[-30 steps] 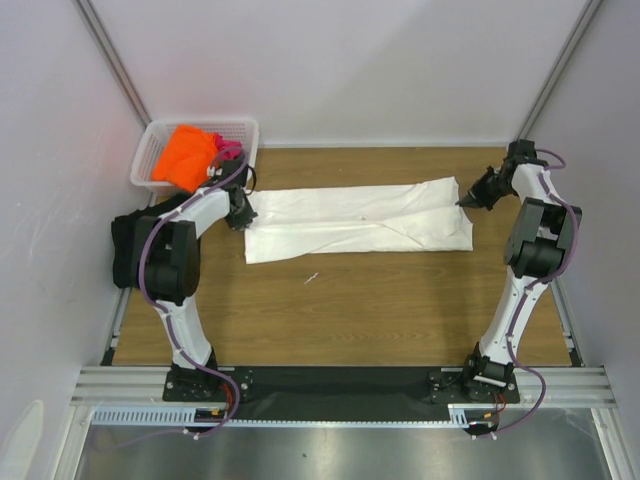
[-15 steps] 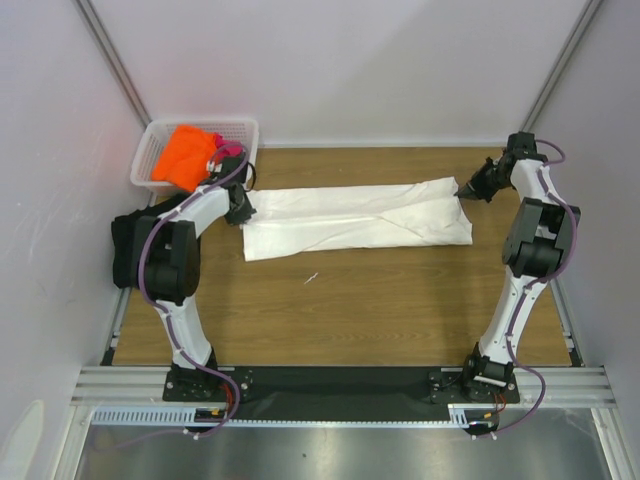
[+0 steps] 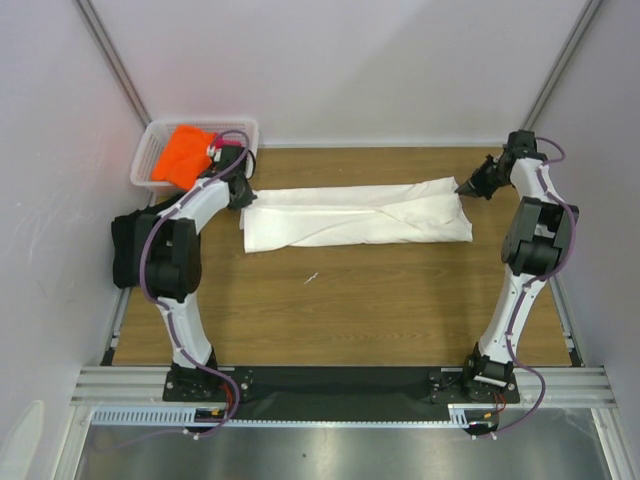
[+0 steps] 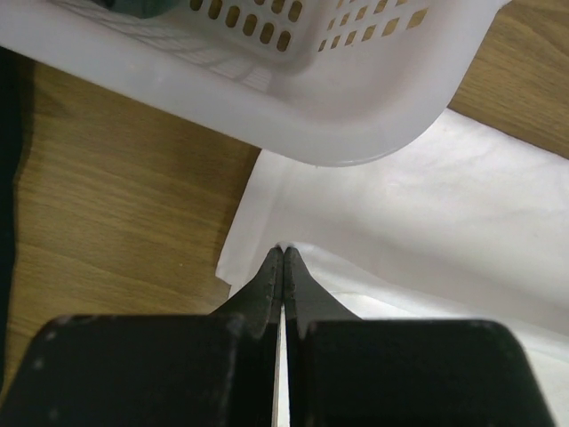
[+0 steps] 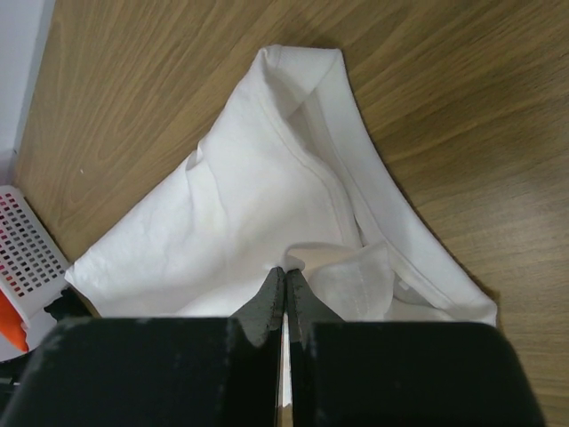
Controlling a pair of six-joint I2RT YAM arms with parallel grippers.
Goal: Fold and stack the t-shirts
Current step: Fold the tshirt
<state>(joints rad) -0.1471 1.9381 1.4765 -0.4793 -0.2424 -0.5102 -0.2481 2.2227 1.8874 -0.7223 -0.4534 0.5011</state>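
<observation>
Far left corner: a white lattice basket (image 3: pixel 143 165) with an orange t-shirt (image 3: pixel 185 155) bunched inside. Just beside its near corner, the left gripper (image 3: pixel 243 197), clenched on the left end of the white t-shirt (image 3: pixel 355 215), a sliver of cloth nipped at the very tips. Across the far half of the wooden table (image 3: pixel 350 310), that shirt folded into a long narrow band and lying flat. At its right end, the right gripper (image 3: pixel 468 187), likewise clamped tight, grasping a small fold of the white cloth near the hem.
</observation>
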